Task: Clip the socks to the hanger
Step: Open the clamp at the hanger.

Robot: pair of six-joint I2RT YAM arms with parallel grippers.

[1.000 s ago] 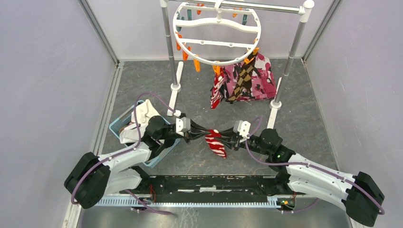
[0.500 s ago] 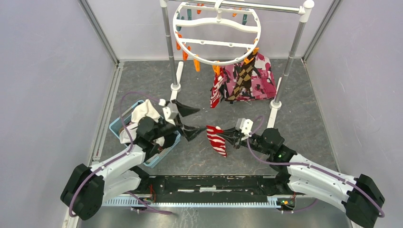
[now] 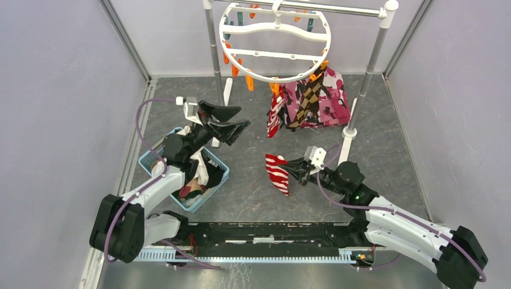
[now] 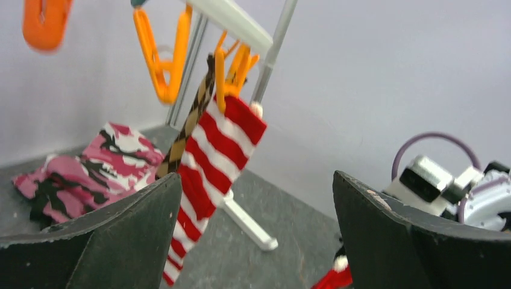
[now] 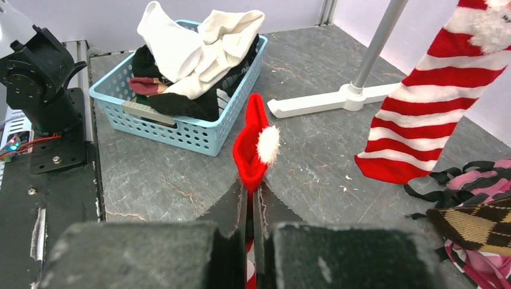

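Observation:
My right gripper (image 3: 296, 168) is shut on a red-and-white striped sock (image 3: 278, 174) and holds it just above the floor. In the right wrist view the sock's red cuff (image 5: 249, 147) sticks out past the shut jaws of the right gripper (image 5: 253, 198). My left gripper (image 3: 237, 120) is raised, open and empty, left of the hanging socks. The hanger (image 3: 265, 79) hangs from the rail at the back. Clipped to its near rim by orange pins are a striped sock (image 3: 276, 114) (image 4: 211, 162) and an argyle sock (image 3: 308, 99) (image 4: 194, 117). The left gripper (image 4: 256, 180) faces them.
A blue basket (image 3: 149, 160) (image 5: 181, 129) with a white cloth (image 5: 193, 42) and dark items stands at the left. A pink camouflage cloth (image 3: 333, 103) lies under the hanger. The rail's poles (image 3: 213, 60) (image 3: 372, 60) and white feet (image 3: 219, 130) stand mid-floor.
My left gripper let go of the striped sock, opened wide and swung up and back towards the left pole. My right gripper shut on the sock and now holds it alone.

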